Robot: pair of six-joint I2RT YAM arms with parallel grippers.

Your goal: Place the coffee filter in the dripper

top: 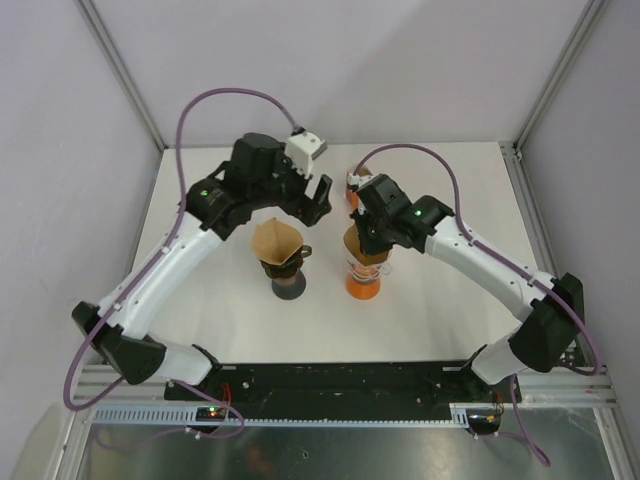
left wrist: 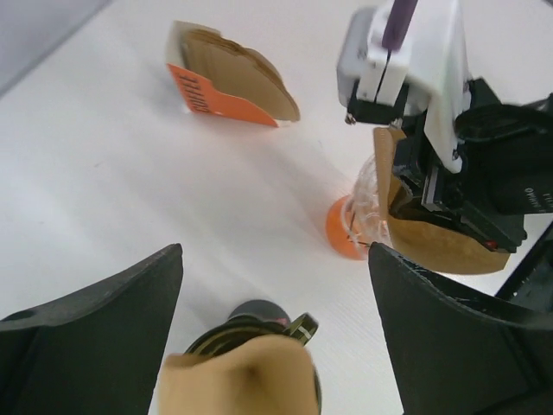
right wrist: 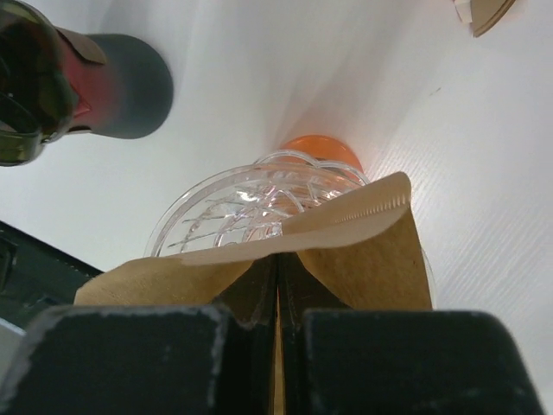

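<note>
My right gripper (top: 367, 242) (right wrist: 278, 259) is shut on a brown paper coffee filter (right wrist: 373, 251) (top: 351, 241), pinching its top edge. The filter hangs partly opened just above and against the rim of a clear ribbed dripper (right wrist: 233, 203) on an orange base (top: 362, 287) (right wrist: 320, 150). The left wrist view shows this filter (left wrist: 441, 246) and the dripper (left wrist: 366, 194) from the side. My left gripper (top: 318, 198) (left wrist: 275, 255) is open and empty, above and behind a dark dripper (top: 283, 272) that holds another brown filter (top: 275, 242) (left wrist: 242, 380).
An orange-and-white pack of brown filters (left wrist: 226, 84) (top: 352, 180) lies at the back of the white table (top: 200, 310). The dark dripper's round base (right wrist: 130, 86) stands close to the left of the clear dripper. A black rail (top: 340, 380) runs along the near edge.
</note>
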